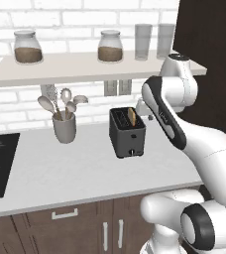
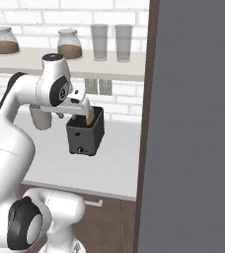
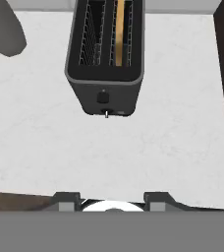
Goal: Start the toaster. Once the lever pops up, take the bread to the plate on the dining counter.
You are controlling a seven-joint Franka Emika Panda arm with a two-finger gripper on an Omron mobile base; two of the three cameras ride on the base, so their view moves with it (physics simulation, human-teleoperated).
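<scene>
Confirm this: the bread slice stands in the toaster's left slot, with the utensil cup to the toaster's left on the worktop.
Wrong slot. In the hand view the bread slice stands in the toaster's right slot; the left one is empty. The utensil cup does stand to its left.

The small boxy dark grey toaster [image 3: 105, 54] looks like matt painted metal, with thin wire grids inside its two slots. The thin pale tan bread slice [image 3: 119, 34] has a dry, dull surface. The pale speckled counter [image 3: 45, 142] looks like smooth stone with a soft sheen. Below it, the dark brown cabinet doors [image 1: 85, 228] show wood grain and carry light metal-looking handles. The wall of white bricks [image 1: 85, 20] is matt. The round glass jars [image 1: 27, 47] and the tall clear glasses [image 1: 143, 41] are glossy and transparent. The grey utensil cup [image 1: 65, 128] looks matt, like ceramic.
</scene>
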